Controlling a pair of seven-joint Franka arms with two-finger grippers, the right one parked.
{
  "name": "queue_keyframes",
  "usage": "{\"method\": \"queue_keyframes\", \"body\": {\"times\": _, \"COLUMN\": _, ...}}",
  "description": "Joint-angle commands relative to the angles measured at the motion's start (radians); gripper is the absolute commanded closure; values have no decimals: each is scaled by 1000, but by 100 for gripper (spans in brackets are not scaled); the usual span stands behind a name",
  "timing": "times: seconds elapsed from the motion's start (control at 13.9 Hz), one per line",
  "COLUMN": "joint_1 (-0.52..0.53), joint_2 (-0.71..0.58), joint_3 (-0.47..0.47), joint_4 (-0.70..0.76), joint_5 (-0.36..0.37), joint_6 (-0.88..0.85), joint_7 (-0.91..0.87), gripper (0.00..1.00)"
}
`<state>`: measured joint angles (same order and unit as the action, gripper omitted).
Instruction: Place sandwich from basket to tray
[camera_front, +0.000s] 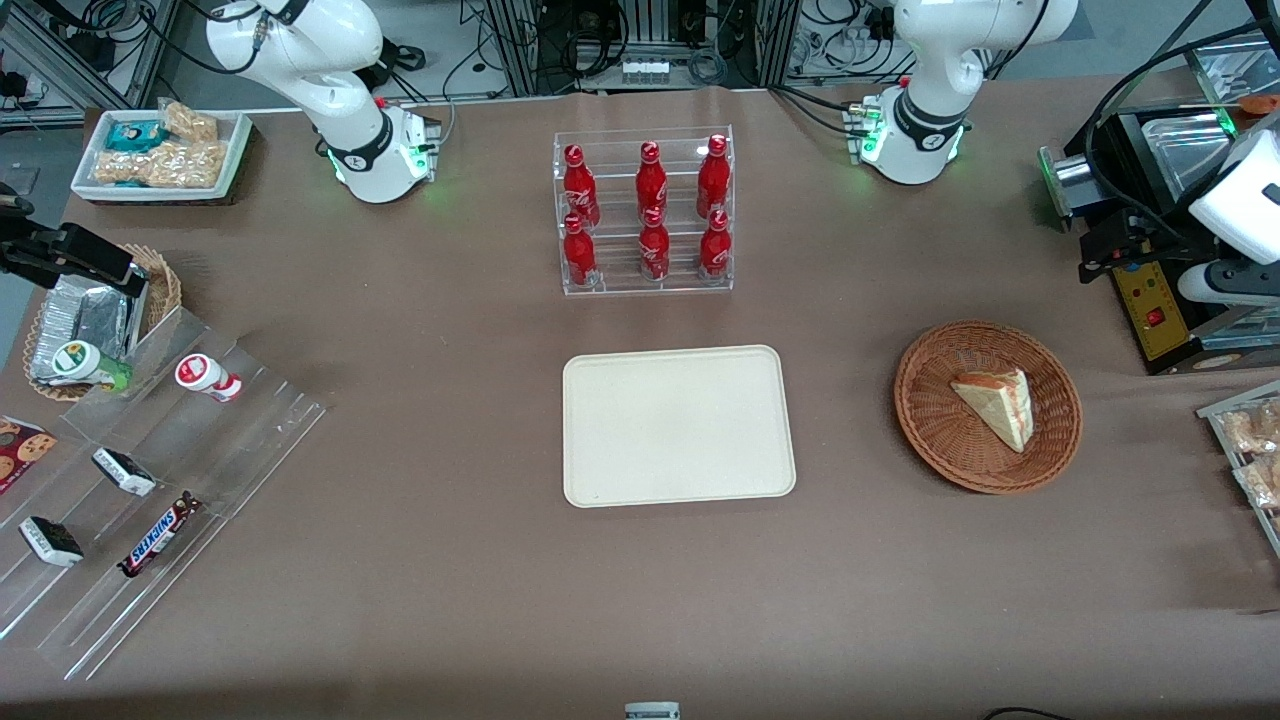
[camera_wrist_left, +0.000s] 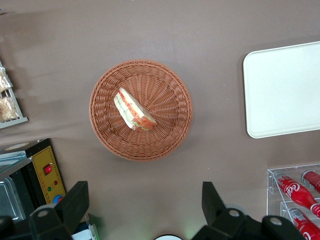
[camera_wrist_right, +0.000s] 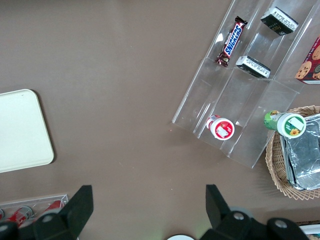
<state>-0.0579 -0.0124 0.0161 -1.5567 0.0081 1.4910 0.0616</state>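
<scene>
The table (camera_front: 450, 560), covered in brown cloth, is carrying every item. The tray (camera_front: 678, 425), a cream rectangle with rounded corners, is lying flat at the table's middle and is serving as the landmark. The basket (camera_front: 988, 405), round and reddish-brown, is sitting beside the tray toward the working arm's end of the table, apart from it with bare cloth between them. The rack of red bottles (camera_front: 645, 213) is standing farther from the front camera than the tray. The stepped clear racks (camera_front: 150, 500) holding snack bars are lying well apart from the tray toward the parked arm's end.

The gripper (camera_wrist_left: 145, 210) is hanging high above the cloth near the basket, on the side away from the front camera and farther toward the working arm's end than the tray, touching nothing; its two dark fingers (camera_wrist_left: 76, 205) are standing spread wide with only cloth between them.

The sandwich (camera_front: 996, 404), a pale wedge with red and green filling along its cut edge (camera_wrist_left: 136, 112), is lying on its side in the basket, just off its centre.
</scene>
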Motion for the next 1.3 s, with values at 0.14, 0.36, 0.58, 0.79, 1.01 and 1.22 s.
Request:
{"method": "queue_keyframes", "body": {"times": 0.14, "joint_1": 0, "joint_2": -3, "joint_3": 7, "joint_4": 4, "joint_5": -11, "joint_6": -15, "joint_7": 18, "gripper": 0}}
{"method": "queue_keyframes", "body": {"times": 0.36, "joint_1": 0, "joint_2": -3, "joint_3": 7, "joint_4": 4, "joint_5": -11, "joint_6": -17, "joint_7": 18, "gripper": 0}}
{"method": "queue_keyframes", "body": {"times": 0.58, "joint_1": -5, "joint_2": 0, "joint_3": 2, "joint_4": 4, "joint_5": -10, "joint_6": -17, "joint_7": 18, "gripper": 0}}
{"method": "queue_keyframes", "body": {"times": 0.79, "joint_1": -5, "joint_2": 2, "joint_3": 2, "joint_4": 0, "joint_5": -8, "joint_6": -21, "joint_7": 21, "gripper": 0}}
{"method": "queue_keyframes", "body": {"times": 1.01, "joint_1": 1, "joint_2": 17, "joint_3": 7, "joint_4": -19, "joint_5": 4, "joint_6": -17, "joint_7": 17, "gripper": 0}}
{"method": "queue_keyframes", "body": {"times": 1.22, "joint_1": 36, "joint_2": 26, "joint_3": 11, "joint_4": -158, "joint_5": 4, "joint_6": 99, "joint_7": 4, "gripper": 0}}
